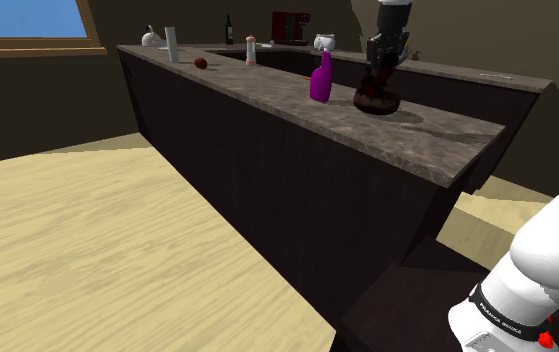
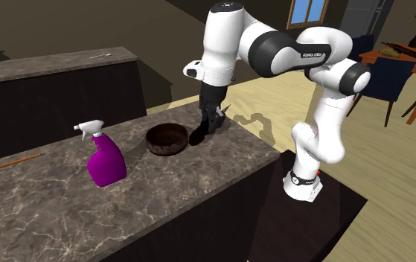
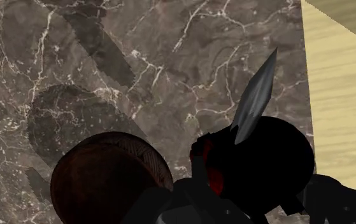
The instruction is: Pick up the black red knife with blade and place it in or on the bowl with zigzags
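Now held: black-and-red-handled knife with a grey pointed blade point(image 3: 251, 121), lifted off the surface, handle at the tool, blade jutting out past it.
Tool: all-black two-finger tool point(image 2: 212, 125), pinching the knife's handle, as far as black on black lets one tell.
Handling: probably light, stiff and smooth-handled, with a sharp tip; the thick handle is the place to hold, since the long blade could swivel in a loose pinch.
Bowl: dark brown round bowl point(image 2: 167, 147), upright, below and just beside the tool.
Surface: grey-brown marbled stone surface point(image 2: 199, 182), beneath the tool.
Bystander: purple spray bottle point(image 2: 106, 160), beyond the bowl from the tool.
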Robot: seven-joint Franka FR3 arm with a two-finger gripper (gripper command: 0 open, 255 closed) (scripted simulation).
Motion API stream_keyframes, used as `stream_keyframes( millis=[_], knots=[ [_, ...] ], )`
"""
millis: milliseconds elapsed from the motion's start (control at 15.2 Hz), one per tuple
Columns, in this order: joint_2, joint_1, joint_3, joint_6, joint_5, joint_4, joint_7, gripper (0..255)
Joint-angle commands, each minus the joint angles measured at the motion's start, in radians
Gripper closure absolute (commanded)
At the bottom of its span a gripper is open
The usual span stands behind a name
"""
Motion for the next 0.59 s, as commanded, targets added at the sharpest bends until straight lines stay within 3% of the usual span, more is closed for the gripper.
stream_keyframes(
  millis=[0, 528],
  knots=[
    [0.046, -0.019, -0.024, -0.005, -0.001, 0.059, -0.045, 255],
    [0.310, -0.101, -0.098, -0.064, 0.024, 0.403, -0.206, 255]
  ],
)
